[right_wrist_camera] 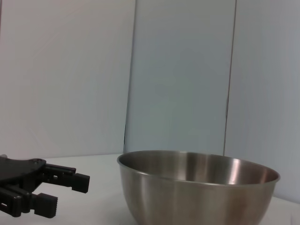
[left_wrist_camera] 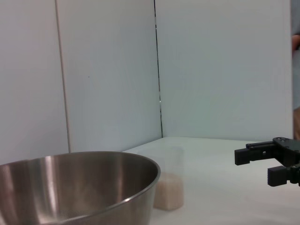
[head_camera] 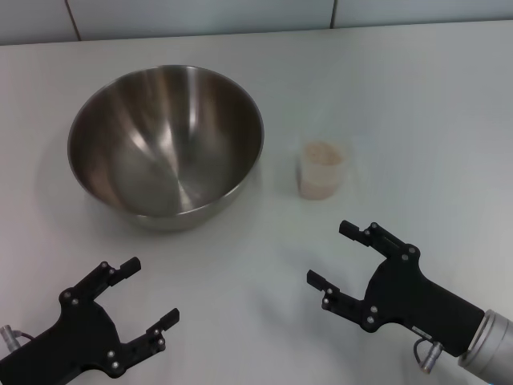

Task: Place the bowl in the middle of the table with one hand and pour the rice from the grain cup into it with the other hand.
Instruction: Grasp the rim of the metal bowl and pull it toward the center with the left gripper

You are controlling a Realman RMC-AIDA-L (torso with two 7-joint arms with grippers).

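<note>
One stainless-steel bowl point(head_camera: 166, 147) stands upright and empty on the white table point(head_camera: 417, 104). One translucent grain cup point(head_camera: 322, 169) stands just to the right of the bowl, apart from it, with rice point(head_camera: 321, 154) filling it to roughly half its height. Two black grippers hover nearer the robot than the bowl: the left gripper point(head_camera: 149, 292) below the bowl, fingers spread wide and holding nothing; the right gripper point(head_camera: 335, 257) below the cup, also spread wide and empty.

Bright, even light from overhead

Soft faint shadows sit under the bowl point(head_camera: 166, 146) on the white counter point(head_camera: 417, 112); pale streaks of glare run down its steel inside, and both wrist views look slightly soft.
</note>
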